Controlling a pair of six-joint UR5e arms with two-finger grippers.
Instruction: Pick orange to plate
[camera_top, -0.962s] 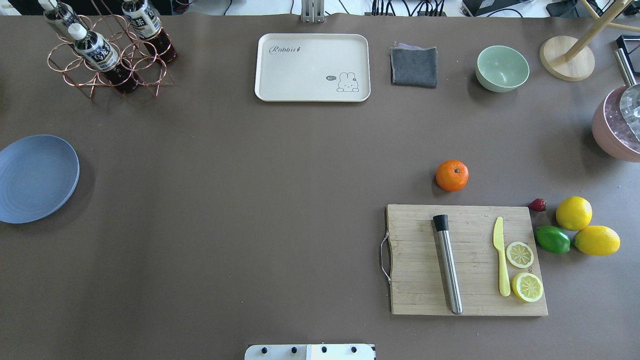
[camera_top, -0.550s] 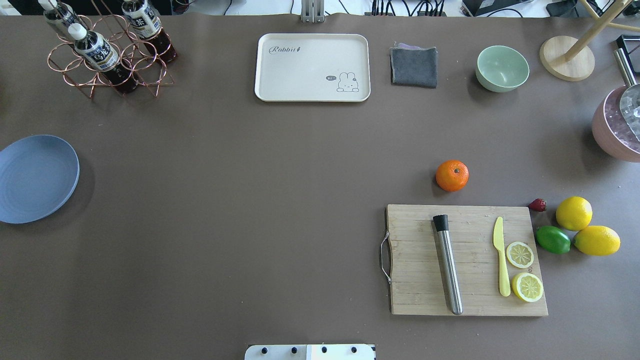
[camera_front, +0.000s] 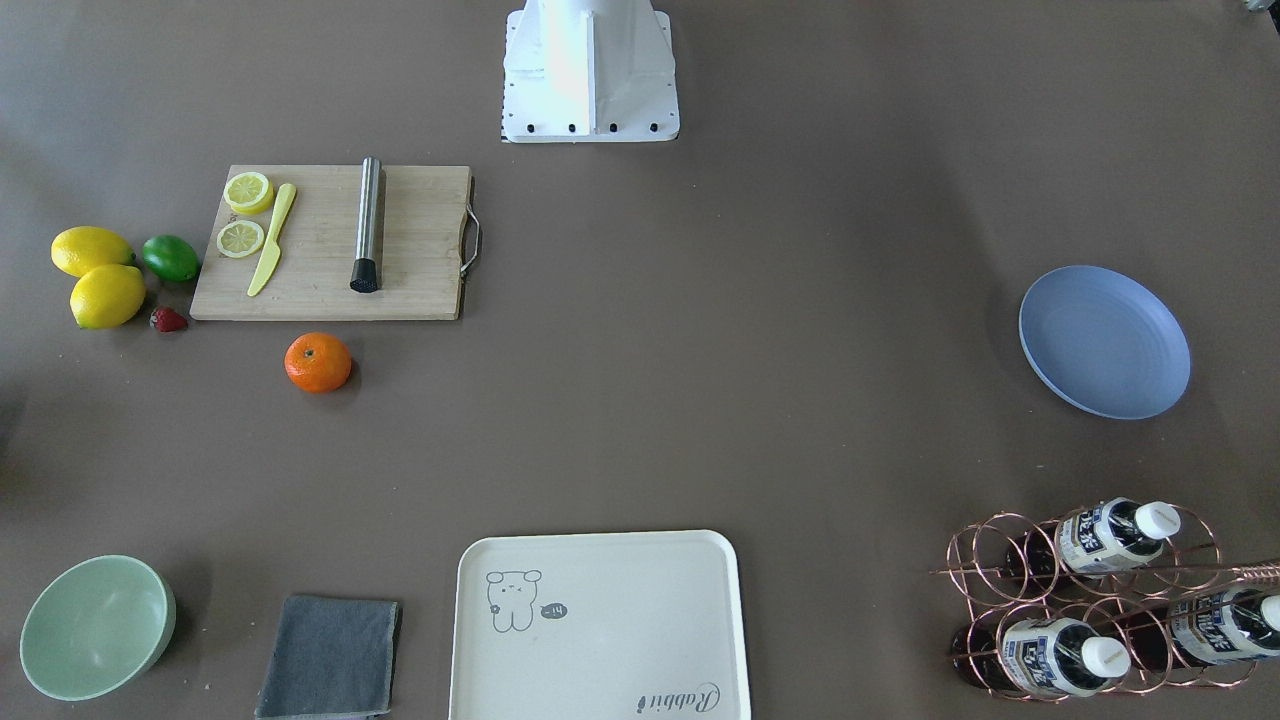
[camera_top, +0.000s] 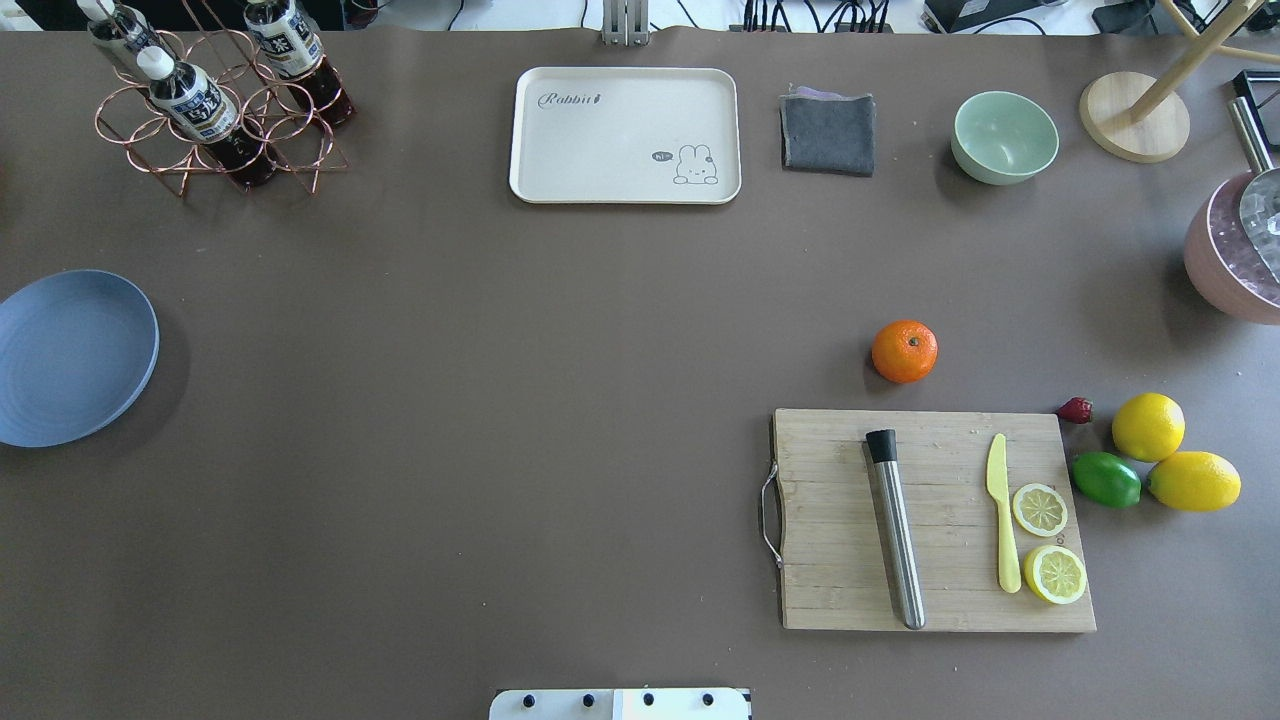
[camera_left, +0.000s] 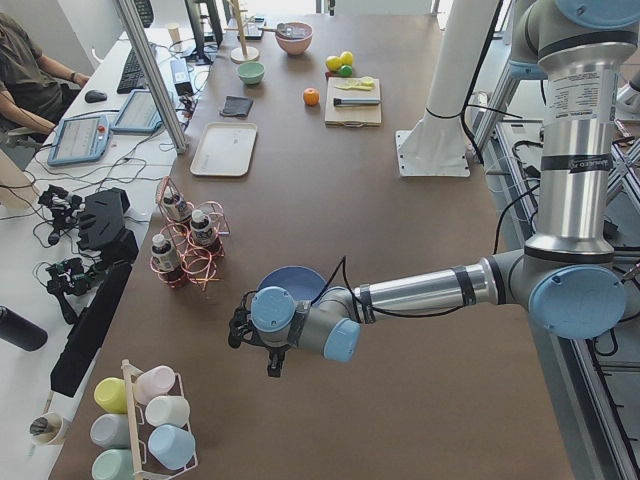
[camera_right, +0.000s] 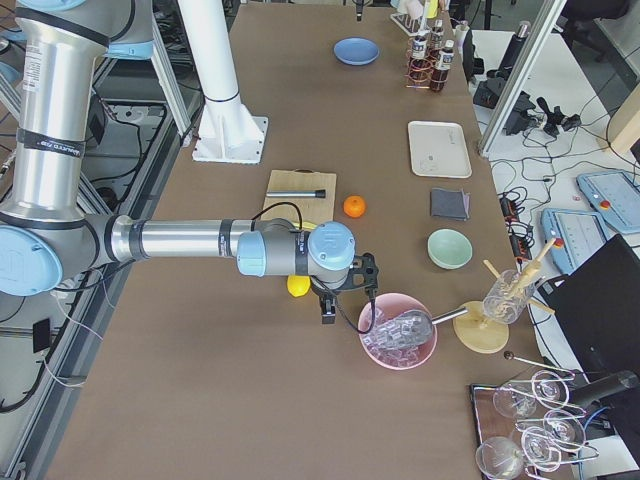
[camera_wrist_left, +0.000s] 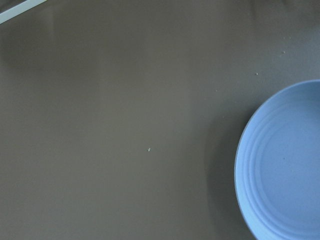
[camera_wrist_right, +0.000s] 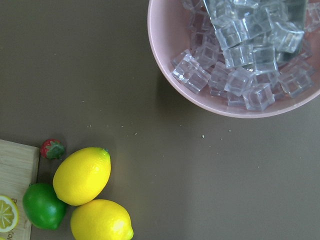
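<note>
The matte brown table (camera_top: 500, 400) is flat and even. At its left end lies the round periwinkle-blue plate (camera_top: 70, 355), with the left gripper (camera_left: 274, 362) near it. The small bright orange (camera_top: 904, 351) sits well apart on the right half, just beyond the wooden cutting board (camera_top: 830, 560), its only close neighbour. The right gripper (camera_right: 326, 308) hovers by the pink bowl of ice (camera_wrist_right: 165, 40) and is the nearer one. From it the orange (round, no long axis) lies toward the table's middle. Both pincers are spread wide open.
</note>
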